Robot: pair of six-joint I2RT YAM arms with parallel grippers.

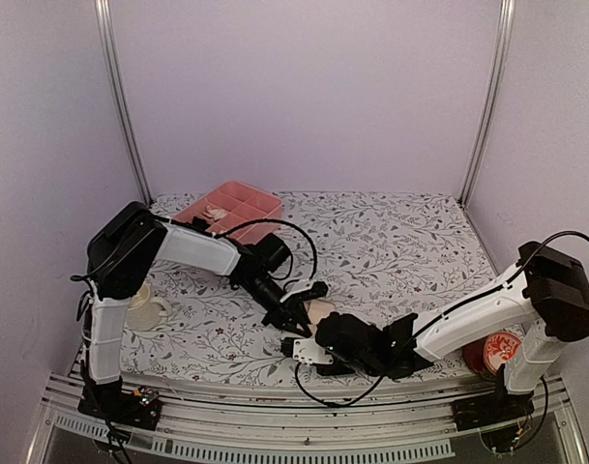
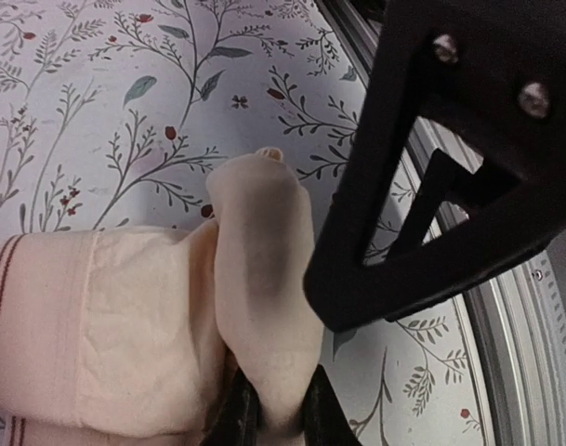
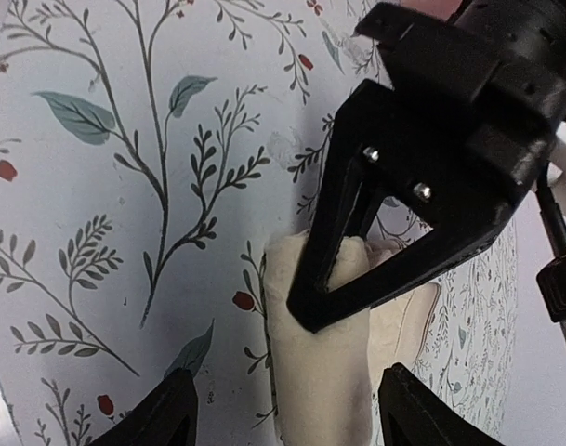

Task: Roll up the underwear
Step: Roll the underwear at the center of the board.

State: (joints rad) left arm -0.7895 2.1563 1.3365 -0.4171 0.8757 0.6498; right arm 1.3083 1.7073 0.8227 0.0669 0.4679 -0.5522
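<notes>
From where I stood, the pink tray (image 1: 265, 203) sat at the back left of the flowered table (image 1: 420, 242), well away from the work. The left gripper (image 2: 275, 420) was down near the front middle of the table, clenched on the pale peach underwear (image 2: 255, 279). Its two tips pinched a thick fold of the cloth, and the rolled part bulged out beyond the grip. In the left wrist view the rest of the garment lay flat on the table to the left of that roll, red-striped at its far edge. Just to the right, the right gripper (image 3: 292, 420) hung over the same roll with its jaws apart, one finger on each side of the cloth and neither touching it, so it held nothing. The garment looked thin, light and limp, likely to sag and spring loose once let go, though hardly fragile. I judged the best hold to be across the thick body of the roll, squeezing all the layers together. A single loose edge would probably just peel away and undo the turn.
</notes>
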